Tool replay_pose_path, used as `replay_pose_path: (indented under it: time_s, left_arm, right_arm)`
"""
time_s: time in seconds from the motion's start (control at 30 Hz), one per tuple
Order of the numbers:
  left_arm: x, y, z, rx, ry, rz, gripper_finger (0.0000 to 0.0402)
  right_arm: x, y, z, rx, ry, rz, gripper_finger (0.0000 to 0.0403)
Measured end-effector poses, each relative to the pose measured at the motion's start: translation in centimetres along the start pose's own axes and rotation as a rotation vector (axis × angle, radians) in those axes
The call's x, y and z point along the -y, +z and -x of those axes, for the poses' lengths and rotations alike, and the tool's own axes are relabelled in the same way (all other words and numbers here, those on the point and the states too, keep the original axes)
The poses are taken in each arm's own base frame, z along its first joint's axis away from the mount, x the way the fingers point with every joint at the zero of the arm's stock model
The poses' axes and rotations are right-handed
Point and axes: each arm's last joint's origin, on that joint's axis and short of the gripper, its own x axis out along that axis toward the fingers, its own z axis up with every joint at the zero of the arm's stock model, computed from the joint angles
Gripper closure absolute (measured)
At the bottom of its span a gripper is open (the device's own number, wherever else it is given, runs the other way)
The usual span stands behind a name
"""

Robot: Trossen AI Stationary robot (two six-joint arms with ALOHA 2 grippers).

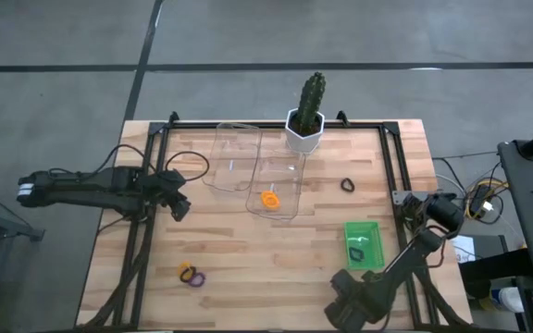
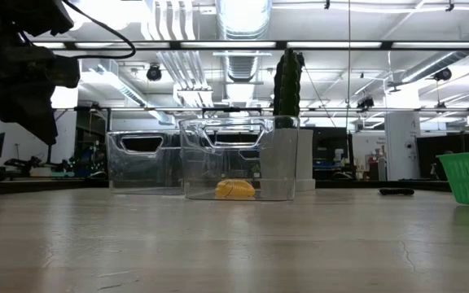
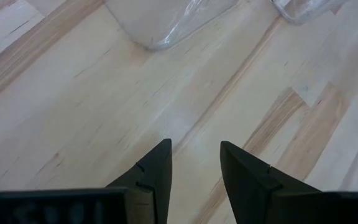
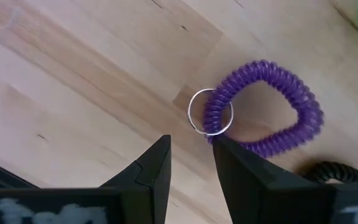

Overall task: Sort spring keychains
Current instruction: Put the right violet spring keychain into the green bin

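Note:
My right gripper (image 4: 192, 152) is open and points down near the table's near edge (image 1: 348, 298). Just past its fingertips lies a purple spring keychain (image 4: 272, 115) with a metal ring (image 4: 210, 112), flat on the wood, and a black one (image 4: 328, 171) lies beside it. My left gripper (image 3: 194, 155) is open and raised over bare wood at the table's left (image 1: 179, 202), near a clear bin. One orange keychain (image 1: 268, 199) lies in the right-hand clear bin. A black one (image 1: 347, 185) lies on the table and another (image 1: 357, 250) in the green basket. An orange and a purple one (image 1: 191, 275) lie near the near-left corner. My right gripper has one fingertip (image 4: 224, 149) right at the purple keychain's coil, beside the ring end (image 4: 215, 127), coming from above. I cannot tell whether it touches. The keychain lies flat on the table, outside the gap between the fingers.
Two clear bins (image 1: 234, 155) (image 1: 280, 180) stand side by side at the far middle, with a potted cactus (image 1: 305, 118) behind them. A green basket (image 1: 366, 231) sits right of centre. Black frame rails (image 1: 391, 176) run along the table's sides. Bare wood lies in the middle.

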Motion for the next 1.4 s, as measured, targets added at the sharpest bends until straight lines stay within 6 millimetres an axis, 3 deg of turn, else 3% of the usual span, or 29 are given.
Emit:
replay_pose_path:
  time_s: [0.3,0.63,0.87,1.2,1.4]
  left_arm:
    - [0.0,0.0,0.0,-0.001,0.0,0.0,0.0274]
    - [0.0,0.0,0.0,-0.003,-0.003,0.0,0.0274]
    - [0.0,0.0,0.0,-0.003,-0.003,0.0,0.0274]
    - [0.0,0.0,0.0,-0.004,-0.004,0.001,0.0274]
    - [0.0,0.0,0.0,-0.004,-0.004,0.004,0.0274]
  right_arm:
    - [-0.1,0.0,-0.4,-0.039,-0.014,0.017,0.0304]
    - [0.5,0.3,2.0,-0.006,0.04,0.071,0.0312]
    - [0.3,0.4,1.3,0.001,0.021,0.096,0.0283]
    - [0.3,0.7,0.7,0.006,-0.003,0.096,0.0212]
    - [0.2,0.9,0.6,0.007,-0.009,0.109,0.02]
